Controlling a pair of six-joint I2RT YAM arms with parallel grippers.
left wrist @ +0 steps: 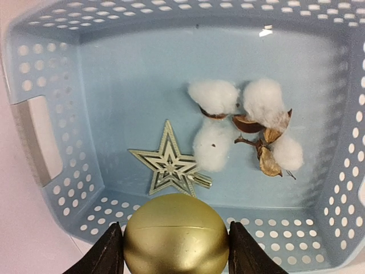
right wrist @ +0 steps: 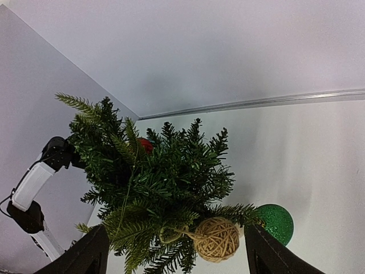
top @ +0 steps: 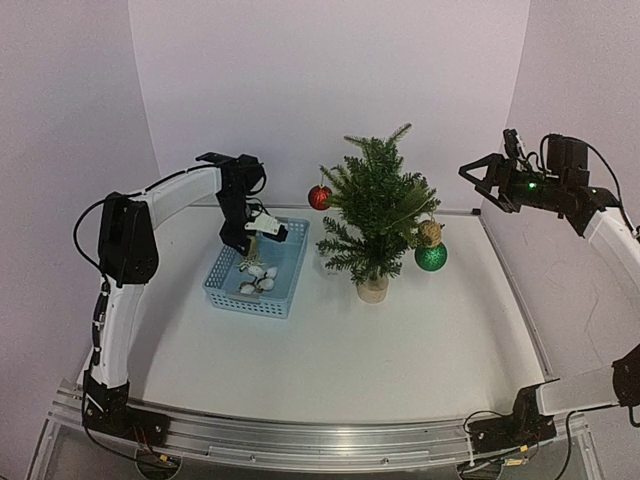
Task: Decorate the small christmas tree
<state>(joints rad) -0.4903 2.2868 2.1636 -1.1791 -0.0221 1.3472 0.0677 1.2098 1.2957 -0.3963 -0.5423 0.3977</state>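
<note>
The small christmas tree stands mid-table on a pale round base. A red bauble hangs on its left side, and a twine ball and a green glitter bauble hang on its right. My left gripper hovers over the blue basket, shut on a gold bauble. Below it in the basket lie a gold star topper and cotton bolls. My right gripper is open and empty, raised right of the tree, near the twine ball and green bauble.
White walls enclose the back and sides of the table. A metal rail runs along the near edge by the arm bases. The left arm shows behind the tree in the right wrist view.
</note>
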